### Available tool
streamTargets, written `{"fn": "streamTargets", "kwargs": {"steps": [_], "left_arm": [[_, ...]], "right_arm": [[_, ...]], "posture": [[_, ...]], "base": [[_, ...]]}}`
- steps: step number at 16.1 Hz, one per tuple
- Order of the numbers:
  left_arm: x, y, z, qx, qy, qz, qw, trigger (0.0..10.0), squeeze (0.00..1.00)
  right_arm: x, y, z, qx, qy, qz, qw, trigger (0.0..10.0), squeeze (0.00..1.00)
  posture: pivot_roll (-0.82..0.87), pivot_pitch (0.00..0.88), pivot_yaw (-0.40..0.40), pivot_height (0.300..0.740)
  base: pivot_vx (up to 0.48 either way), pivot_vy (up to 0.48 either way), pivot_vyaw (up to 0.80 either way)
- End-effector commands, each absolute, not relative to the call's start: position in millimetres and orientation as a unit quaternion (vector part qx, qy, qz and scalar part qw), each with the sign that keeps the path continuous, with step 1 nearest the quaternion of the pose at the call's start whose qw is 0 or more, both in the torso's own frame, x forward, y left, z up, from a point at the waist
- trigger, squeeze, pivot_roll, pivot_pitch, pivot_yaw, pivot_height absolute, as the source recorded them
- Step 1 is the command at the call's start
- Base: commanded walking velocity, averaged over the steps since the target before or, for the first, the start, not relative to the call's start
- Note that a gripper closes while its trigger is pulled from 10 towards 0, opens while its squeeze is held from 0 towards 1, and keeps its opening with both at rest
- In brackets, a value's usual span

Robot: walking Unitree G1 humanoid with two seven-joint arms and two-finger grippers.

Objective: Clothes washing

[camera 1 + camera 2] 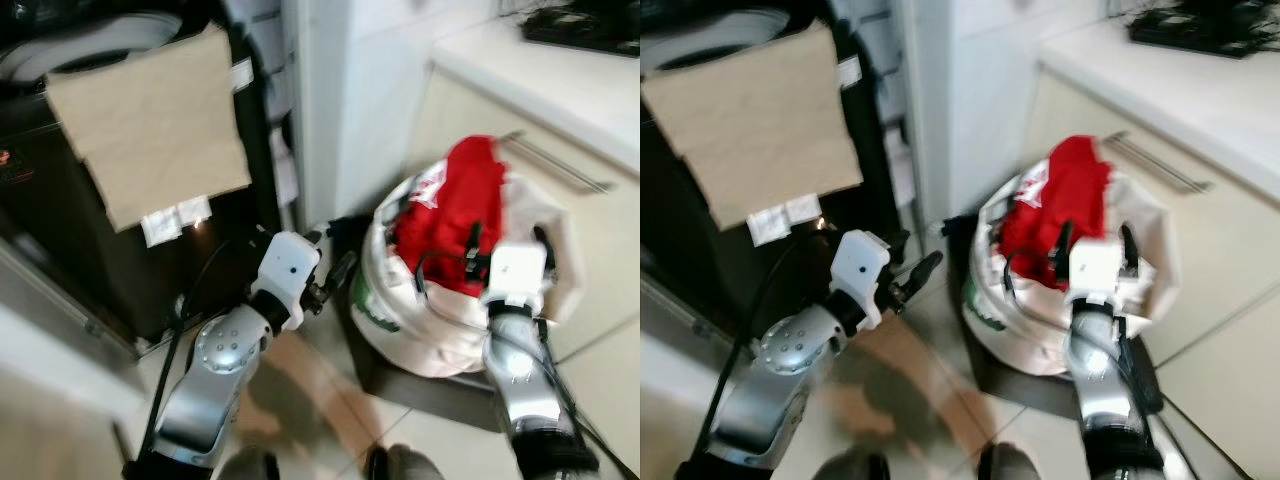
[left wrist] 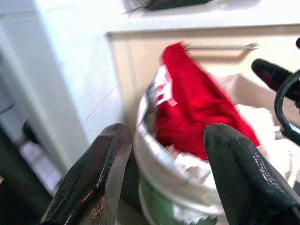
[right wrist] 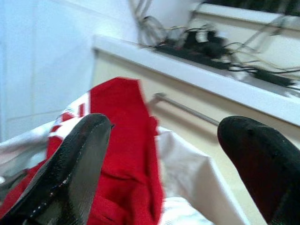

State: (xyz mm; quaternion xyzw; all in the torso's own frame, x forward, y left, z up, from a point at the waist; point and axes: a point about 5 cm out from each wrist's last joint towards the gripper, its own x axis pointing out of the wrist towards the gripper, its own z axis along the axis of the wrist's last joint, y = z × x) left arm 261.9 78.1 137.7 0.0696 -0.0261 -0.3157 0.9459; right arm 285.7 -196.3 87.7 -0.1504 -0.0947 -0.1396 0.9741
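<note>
Two silver arms reach forward over the pale tiled floor [image 1: 330, 370], and at the near edge of the head views the dark tips of the robot's feet show. Left pincer [image 1: 335, 272] hangs low above the floor, between the dark washing machine [image 1: 60, 230] and the laundry bag [image 1: 420, 330]; its two black fingers [image 2: 93, 178] stand wide apart with nothing between them, pointing toward the bag. Right pincer [image 1: 508, 240] is raised just over the bag's open mouth, its fingers [image 3: 70, 164] also spread wide and holding nothing, with the red cloth showing between them in the wrist view. A whitish bag with green print low on its side sits on a dark mat [image 1: 400, 385] on the floor, close against the cream cupboard front [image 1: 480, 130]. Red garment [image 1: 450, 215], with some white marking on it, is piled in the bag and rises above its rim, among paler cloth. Beyond the left pincer, a sheet of brown cardboard [image 1: 150, 130] lies against the front of the washing machine, with small white labels at its lower edge. Farther back, the white bench [image 1: 560, 75] tops the cupboard, a metal handle bar [image 1: 555, 160] runs below its edge, and dark cables [image 1: 590, 25] lie at its far corner.
</note>
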Motion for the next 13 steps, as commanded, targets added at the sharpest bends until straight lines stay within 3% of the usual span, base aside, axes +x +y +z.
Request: {"fn": "streamTargets", "kwargs": {"steps": [1, 9, 13], "left_arm": [[268.4, 67.7, 142.7, 0.065, -0.047, -0.337, 0.938, 10.0, 0.00], [289.7, 58.9, 143.0, 0.077, -0.066, -0.336, 0.936, 10.0, 0.00], [294.9, 61.4, 145.3, 0.078, -0.072, -0.327, 0.939, 10.0, 0.00]], "right_arm": [[289.4, -198.8, 97.4, -0.152, -0.110, -0.155, 0.970, 10.0, 0.00], [321.2, -205.4, 119.0, -0.140, -0.093, -0.152, 0.974, 10.0, 0.00], [346.6, -219.5, 125.3, -0.076, -0.043, -0.185, 0.979, 10.0, 0.00]], "posture": [[-0.16, 0.000, 0.045, 0.724], [-0.17, 0.000, 0.057, 0.724], [-0.15, 0.000, 0.056, 0.724]], "base": [[0.480, 0.000, 0.00], [0.480, 0.000, 0.00], [0.424, 0.000, 0.00]]}}
